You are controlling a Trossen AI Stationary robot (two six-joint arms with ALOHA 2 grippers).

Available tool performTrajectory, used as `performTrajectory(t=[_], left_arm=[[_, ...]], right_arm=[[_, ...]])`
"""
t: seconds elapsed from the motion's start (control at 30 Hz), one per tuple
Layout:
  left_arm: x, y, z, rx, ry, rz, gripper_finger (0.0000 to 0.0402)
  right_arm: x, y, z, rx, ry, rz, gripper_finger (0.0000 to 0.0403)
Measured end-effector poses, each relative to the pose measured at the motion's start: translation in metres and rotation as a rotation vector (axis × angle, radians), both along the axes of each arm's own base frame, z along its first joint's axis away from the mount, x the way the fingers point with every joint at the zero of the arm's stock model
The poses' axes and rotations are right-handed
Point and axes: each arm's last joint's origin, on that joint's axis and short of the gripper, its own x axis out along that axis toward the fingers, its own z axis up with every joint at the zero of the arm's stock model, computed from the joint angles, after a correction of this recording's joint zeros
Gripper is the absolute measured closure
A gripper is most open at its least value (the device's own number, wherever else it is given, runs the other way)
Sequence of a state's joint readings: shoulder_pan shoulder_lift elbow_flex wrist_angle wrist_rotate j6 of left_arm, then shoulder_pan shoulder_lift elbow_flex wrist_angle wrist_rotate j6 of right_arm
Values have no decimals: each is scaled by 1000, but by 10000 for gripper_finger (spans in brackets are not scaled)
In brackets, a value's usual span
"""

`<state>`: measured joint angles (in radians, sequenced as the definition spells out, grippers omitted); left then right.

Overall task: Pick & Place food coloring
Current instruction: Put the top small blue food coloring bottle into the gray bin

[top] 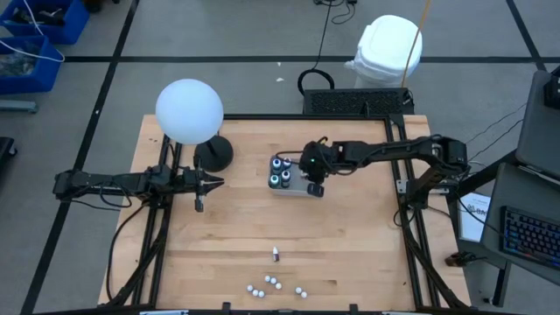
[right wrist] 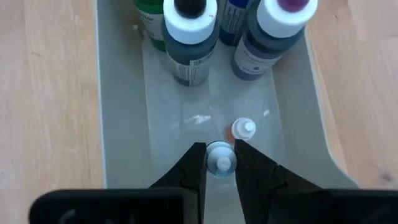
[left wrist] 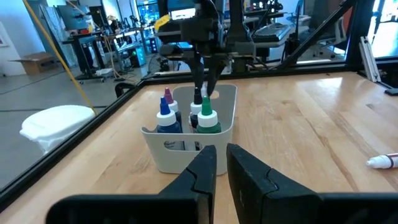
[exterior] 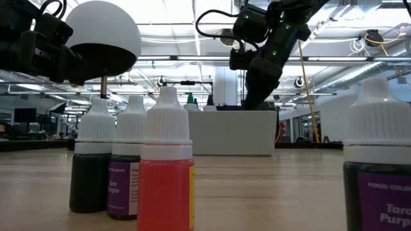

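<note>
While the small white-capped bottles [top: 276,284] sit clustered at the near edge of the table [top: 367,245], one more bottle [top: 276,255] lies alone a little farther in. From table height, the near ones loom large: a red bottle [exterior: 167,168], a dark green one [exterior: 91,165] and a purple one [exterior: 126,168] beside it. Off to the left, the left gripper [top: 204,184] hangs over bare wood, jaws close together and holding nothing. Farther back, the grey tray [top: 293,188] holds four bigger dark bottles [top: 281,170] at one end. Over its other end, the right gripper [right wrist: 219,163] reaches down inside, jaws still slightly open at a small bottle's cap, with another small bottle [right wrist: 244,130] just beside it on the tray floor.
</note>
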<state>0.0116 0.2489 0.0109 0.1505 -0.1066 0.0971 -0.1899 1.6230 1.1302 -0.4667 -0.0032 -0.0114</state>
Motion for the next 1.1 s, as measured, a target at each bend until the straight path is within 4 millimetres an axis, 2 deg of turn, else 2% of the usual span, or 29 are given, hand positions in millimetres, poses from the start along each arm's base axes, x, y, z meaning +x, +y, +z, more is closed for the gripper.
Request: performTrajectory(t=[0.33,0.53,0.73,1.1], left_arm=[[0,0,0,2,-1,0,355],[0,0,0,3,-2,2,355],[0,0,0,3,-1,7,355],[0,0,0,4,-1,8,355]], right_arm=[[0,-2,-10,7,0,-16,353],[5,-3,-33,14,78,-9,353],[9,-6,-44,15,94,-10,353],[11,-9,-46,18,93,-15,346]])
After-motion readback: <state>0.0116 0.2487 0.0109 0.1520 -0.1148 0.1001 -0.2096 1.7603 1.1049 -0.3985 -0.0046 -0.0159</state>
